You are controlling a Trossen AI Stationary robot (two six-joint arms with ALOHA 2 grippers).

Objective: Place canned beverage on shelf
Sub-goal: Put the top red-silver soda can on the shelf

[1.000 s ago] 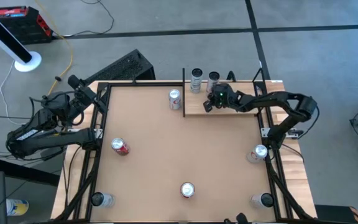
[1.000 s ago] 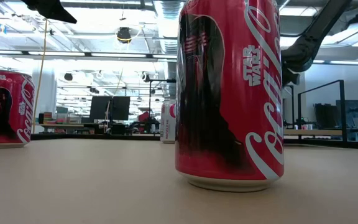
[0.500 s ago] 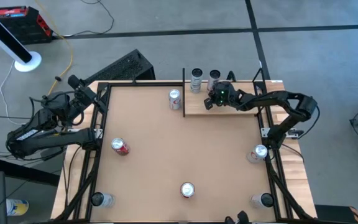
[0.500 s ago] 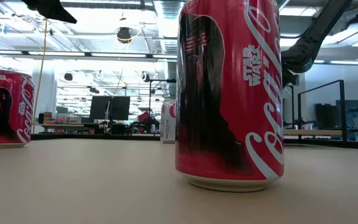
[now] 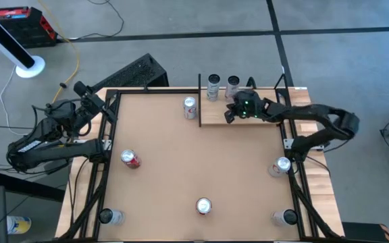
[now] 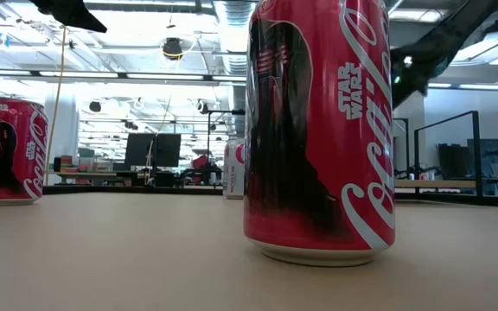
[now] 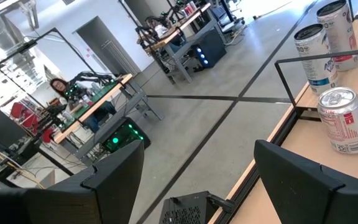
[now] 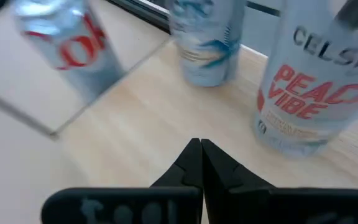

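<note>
The shelf (image 5: 248,116) is a pale wood platform at the table's far right. Two cans stand upright on it: a blue-and-white one (image 8: 204,37) and a Celsius can (image 8: 309,81), also seen from above as the left can (image 5: 213,86) and the right can (image 5: 233,84). A silver cola can (image 5: 190,106) stands on the brown tabletop just left of the shelf. My right gripper (image 8: 201,152) hovers shut over the shelf's wood, in front of the two cans, with nothing in it; the high view shows it too (image 5: 228,116). My left gripper (image 7: 197,186) waits open at the table's far left corner (image 5: 105,108).
More cans stand on the tabletop: red ones at the left (image 5: 130,158) and near middle (image 5: 203,206), a silver one at the right (image 5: 280,165), dark-topped ones at both near corners (image 5: 110,216) (image 5: 286,217). In the low view a red cola can (image 6: 318,130) fills the foreground.
My right gripper has risen above the shelf and drawn back a little toward the table's right edge, away from the two cans, staying shut. The cans have kept their places.
</note>
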